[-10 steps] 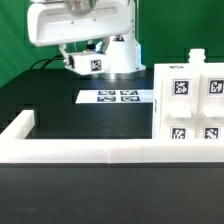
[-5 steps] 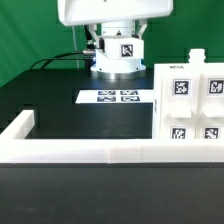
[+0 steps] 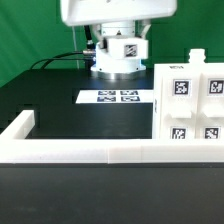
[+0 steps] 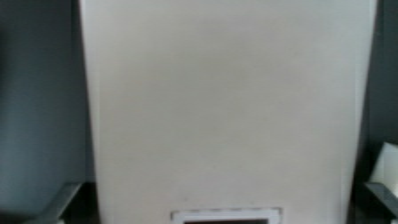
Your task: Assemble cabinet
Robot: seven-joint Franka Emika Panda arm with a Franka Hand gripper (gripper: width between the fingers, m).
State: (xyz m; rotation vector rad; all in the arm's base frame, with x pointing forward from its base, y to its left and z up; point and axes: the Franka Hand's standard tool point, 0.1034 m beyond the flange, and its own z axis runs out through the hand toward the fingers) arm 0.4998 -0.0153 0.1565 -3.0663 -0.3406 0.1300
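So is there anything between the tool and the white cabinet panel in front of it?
Nothing visible does. In the wrist view the cabinet panel fills the space right in front of the tool, and nothing else lies between them. The pictures do not show whether the tool is shut on it.

The marker board (image 3: 118, 98) lies flat on the black table (image 3: 45, 105), beyond the low white border rail (image 3: 90, 152).
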